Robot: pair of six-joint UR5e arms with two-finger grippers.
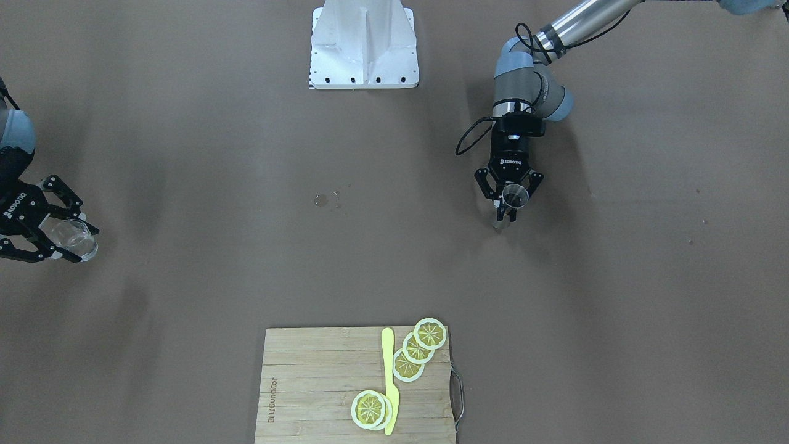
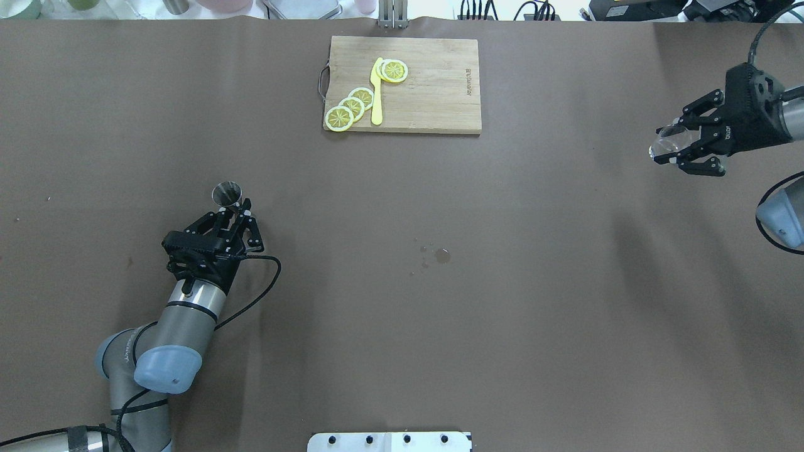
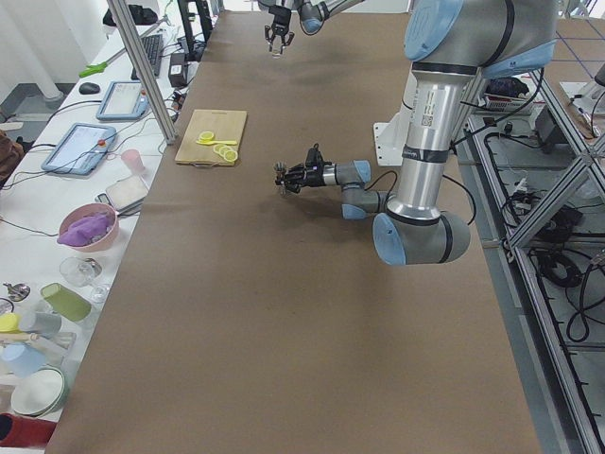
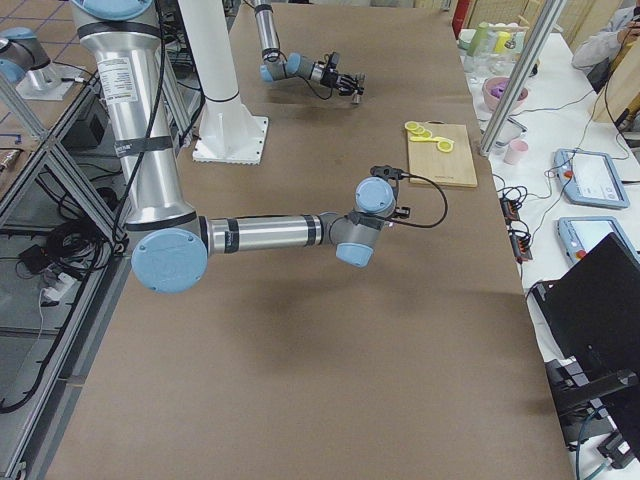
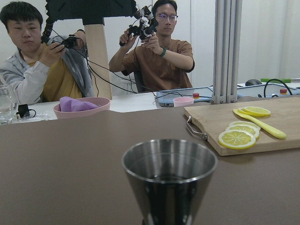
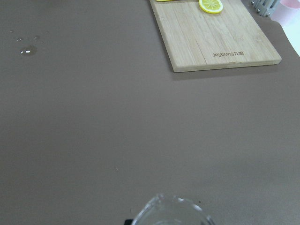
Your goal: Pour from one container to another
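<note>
A steel jigger (image 2: 227,193) is held upright above the brown table at mid-left, with the dark inside of its cup (image 5: 169,183) visible in the left wrist view. My left gripper (image 2: 240,210) is shut on its lower part, low over the table, and shows again as the right-hand gripper in the front view. Far to the right, my right gripper (image 2: 671,143) is raised above the table and shut on a clear glass (image 2: 667,138), which is tilted. The glass rim (image 6: 173,211) shows at the bottom of the right wrist view.
A wooden cutting board (image 2: 440,88) with lemon slices (image 2: 352,107) and a yellow knife (image 2: 377,91) lies at the far middle edge. Small water drops (image 2: 443,255) sit on the table centre. The white robot base (image 1: 365,43) is on the robot's side.
</note>
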